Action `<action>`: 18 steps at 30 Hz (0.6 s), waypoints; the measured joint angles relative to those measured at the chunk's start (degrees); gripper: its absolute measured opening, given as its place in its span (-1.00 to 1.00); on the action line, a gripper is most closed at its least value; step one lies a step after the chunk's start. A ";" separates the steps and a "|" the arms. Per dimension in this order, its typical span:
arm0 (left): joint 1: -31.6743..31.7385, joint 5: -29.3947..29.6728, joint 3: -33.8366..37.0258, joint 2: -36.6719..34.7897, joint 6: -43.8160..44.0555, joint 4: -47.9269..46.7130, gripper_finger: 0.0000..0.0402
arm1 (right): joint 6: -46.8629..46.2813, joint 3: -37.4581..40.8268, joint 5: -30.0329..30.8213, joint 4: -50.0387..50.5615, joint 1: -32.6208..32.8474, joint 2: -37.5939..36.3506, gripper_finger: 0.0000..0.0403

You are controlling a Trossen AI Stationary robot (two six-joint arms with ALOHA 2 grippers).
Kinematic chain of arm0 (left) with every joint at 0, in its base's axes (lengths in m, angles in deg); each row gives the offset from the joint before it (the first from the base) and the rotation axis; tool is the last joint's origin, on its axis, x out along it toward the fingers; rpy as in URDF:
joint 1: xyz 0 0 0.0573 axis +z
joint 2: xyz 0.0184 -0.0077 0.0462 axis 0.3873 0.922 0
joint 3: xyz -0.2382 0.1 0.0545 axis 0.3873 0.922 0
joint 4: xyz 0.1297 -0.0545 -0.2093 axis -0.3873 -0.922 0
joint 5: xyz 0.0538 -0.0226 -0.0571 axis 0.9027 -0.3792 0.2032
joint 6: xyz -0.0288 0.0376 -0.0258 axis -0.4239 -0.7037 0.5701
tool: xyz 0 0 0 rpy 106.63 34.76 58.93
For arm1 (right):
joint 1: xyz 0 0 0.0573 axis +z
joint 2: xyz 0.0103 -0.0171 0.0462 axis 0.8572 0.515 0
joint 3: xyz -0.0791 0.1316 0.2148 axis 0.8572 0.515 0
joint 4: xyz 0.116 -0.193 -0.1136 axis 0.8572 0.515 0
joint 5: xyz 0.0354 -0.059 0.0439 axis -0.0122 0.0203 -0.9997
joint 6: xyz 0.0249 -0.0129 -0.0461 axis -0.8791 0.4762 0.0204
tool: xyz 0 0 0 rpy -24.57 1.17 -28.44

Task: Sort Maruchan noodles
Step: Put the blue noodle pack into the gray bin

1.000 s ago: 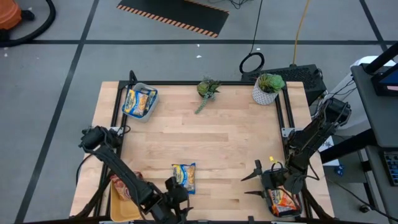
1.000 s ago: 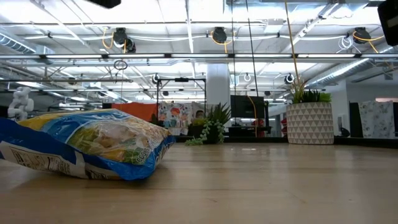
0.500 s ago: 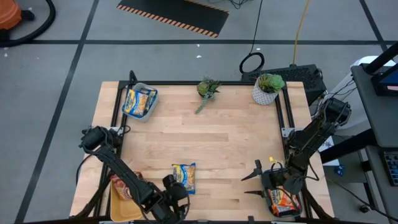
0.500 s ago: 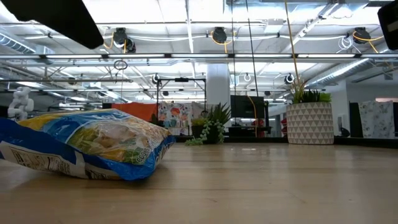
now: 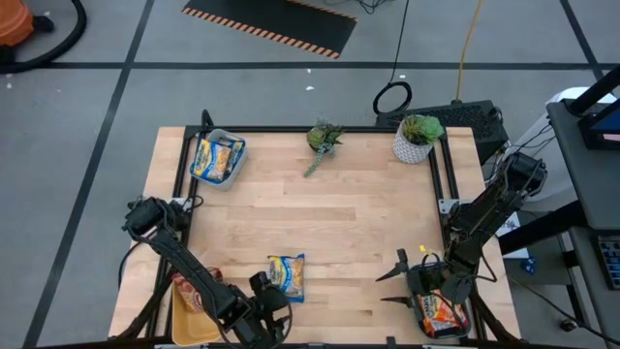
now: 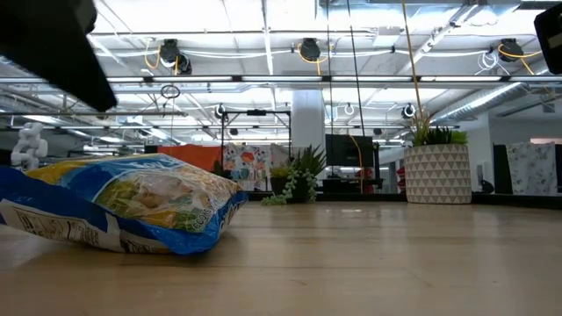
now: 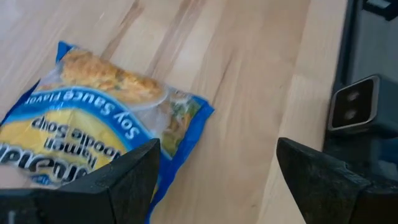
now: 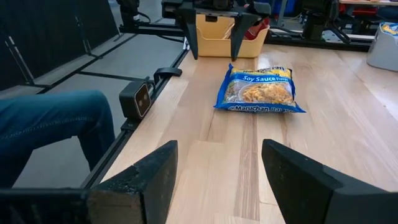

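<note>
Right wrist view alone shows the left hand (image 8: 214, 28) spread open, empty, behind the soy-sauce packet (image 8: 258, 89).

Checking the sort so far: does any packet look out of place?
One does: a blue-and-yellow crinkly plastic soy sauce ramen packet lies loose on the bare wooden table, outside any bin. The open left end effector hovers near it; the open right end effector waits to the side.

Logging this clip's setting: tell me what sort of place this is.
Probably a robotics lab or industrial workshop. The low view shows a high ceiling of metal trusses and hanging cables. The pale wooden table sits in a black metal frame on grey concrete floor, with a black-and-orange striped hazard mat nearby.
</note>
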 joint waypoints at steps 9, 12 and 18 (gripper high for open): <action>-0.35 0.01 1.60 -0.02 2.43 0.13 0.62 | 0.00 0.00 0.04 0.01 0.00 0.00 0.12; -0.38 0.00 1.60 -0.02 1.79 0.09 0.62 | 0.00 0.00 0.07 0.00 0.02 0.00 0.12; -0.33 0.05 1.60 -0.02 0.41 0.04 0.62 | -0.36 0.00 0.07 0.02 0.02 0.00 0.12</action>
